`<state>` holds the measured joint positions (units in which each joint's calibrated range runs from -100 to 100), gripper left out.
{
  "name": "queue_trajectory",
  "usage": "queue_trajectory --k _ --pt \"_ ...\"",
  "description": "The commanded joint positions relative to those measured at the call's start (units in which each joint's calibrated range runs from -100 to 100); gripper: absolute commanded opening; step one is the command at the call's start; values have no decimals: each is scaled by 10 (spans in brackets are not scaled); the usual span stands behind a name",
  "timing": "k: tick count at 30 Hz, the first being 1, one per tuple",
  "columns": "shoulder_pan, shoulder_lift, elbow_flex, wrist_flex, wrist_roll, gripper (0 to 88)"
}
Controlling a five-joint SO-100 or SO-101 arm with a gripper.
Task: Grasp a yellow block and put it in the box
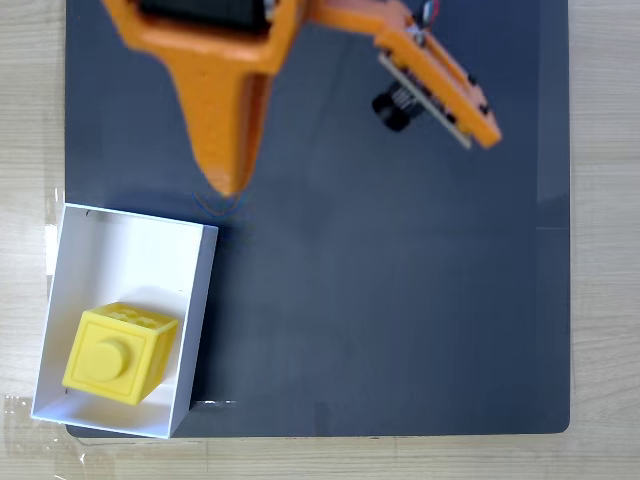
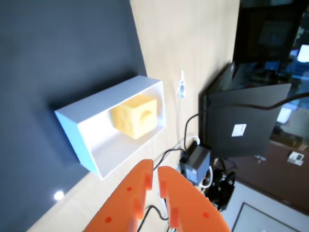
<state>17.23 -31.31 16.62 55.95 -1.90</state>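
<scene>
The yellow block (image 1: 117,352) lies inside the white box (image 1: 135,232) at the lower left of the fixed view, its round stud facing up. In the wrist view the block (image 2: 135,116) rests in the box (image 2: 72,122) toward one end, tilted a little. My orange gripper (image 1: 228,185) hangs above the mat just past the box's far wall, apart from both. In the wrist view the gripper (image 2: 154,167) has its fingers pressed almost together, shut with nothing between them.
A dark grey mat (image 1: 400,300) covers the wooden table (image 1: 605,200), with free room right of the box. The arm's camera mount (image 1: 440,85) sits at the top. Beyond the table edge are a monitor (image 2: 251,116), cables and a power adapter (image 2: 198,159).
</scene>
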Motion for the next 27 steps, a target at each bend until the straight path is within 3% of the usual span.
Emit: queue_trajectory --k 1,10,15,18,27 --pt "-49 -178 181 1 1 17" --pt "-112 -508 576 17 13 10" --pt "-138 -666 688 121 42 10" --pt "-136 -679 721 189 42 10" --pt "-138 -676 751 182 40 16"
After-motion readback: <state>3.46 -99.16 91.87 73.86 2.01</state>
